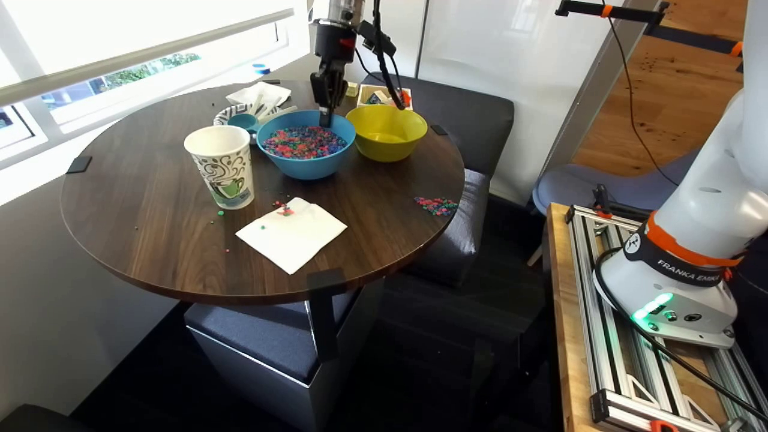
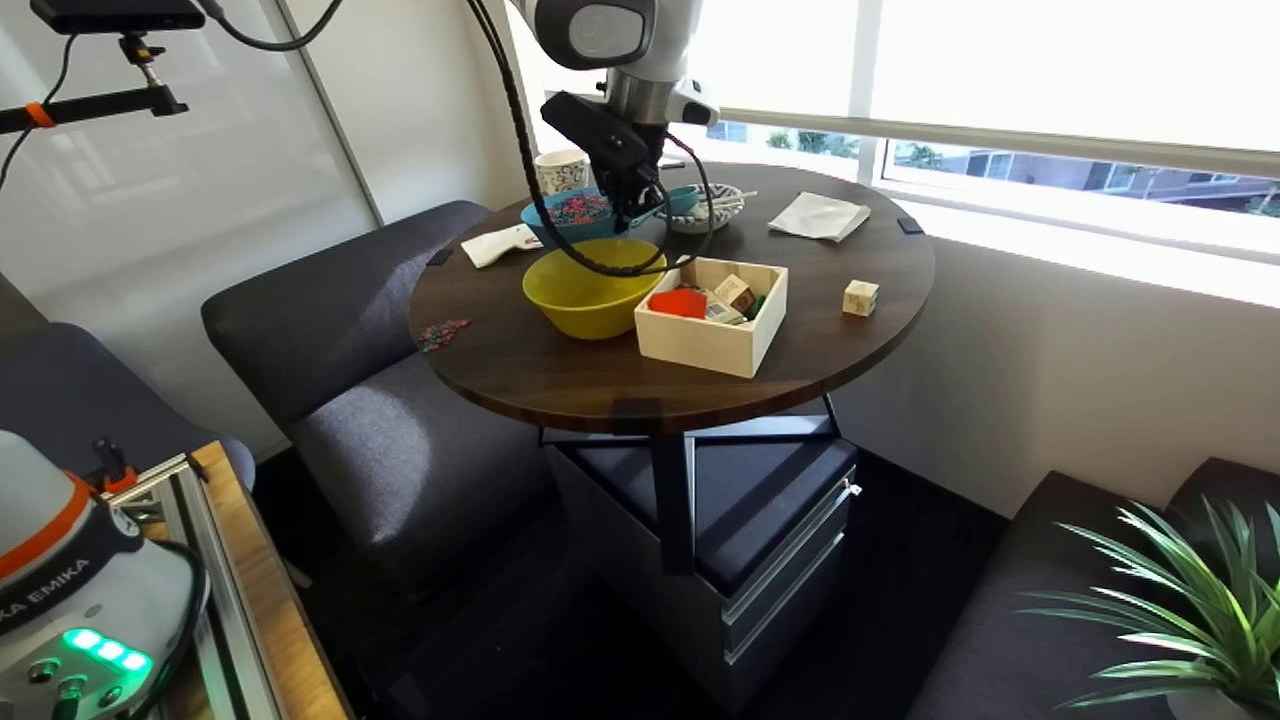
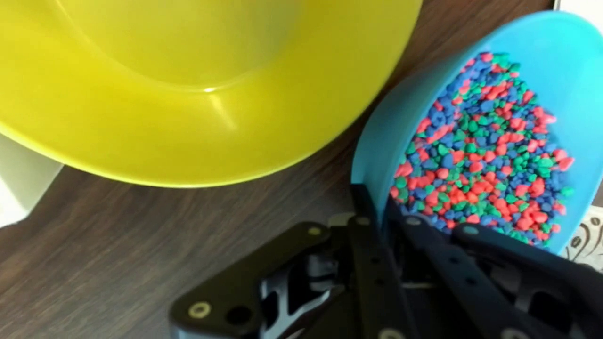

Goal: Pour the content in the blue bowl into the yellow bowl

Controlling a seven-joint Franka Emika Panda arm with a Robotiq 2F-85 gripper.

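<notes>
The blue bowl [image 1: 309,168] holds a heap of small red, green and blue pieces, the content [image 1: 305,143]. The bowl [image 2: 570,235] and content [image 2: 580,208] also show in an exterior view, and the bowl [image 3: 565,75] and content [image 3: 485,155] fill the right of the wrist view. The yellow bowl [image 1: 384,137] stands beside it, looking empty, also in an exterior view [image 2: 590,300] and in the wrist view [image 3: 188,122]. My gripper [image 3: 377,207] points down, shut on the blue bowl's wall, one finger inside and one outside. It shows in both exterior views [image 1: 326,116] [image 2: 622,220].
A patterned paper cup [image 1: 222,171] and a napkin [image 1: 292,234] are near the blue bowl. A patterned dish [image 2: 735,205] with utensils sits behind it. A wooden box [image 2: 700,340] of blocks stands close to the yellow bowl. Loose pieces [image 1: 436,206] lie near the table edge.
</notes>
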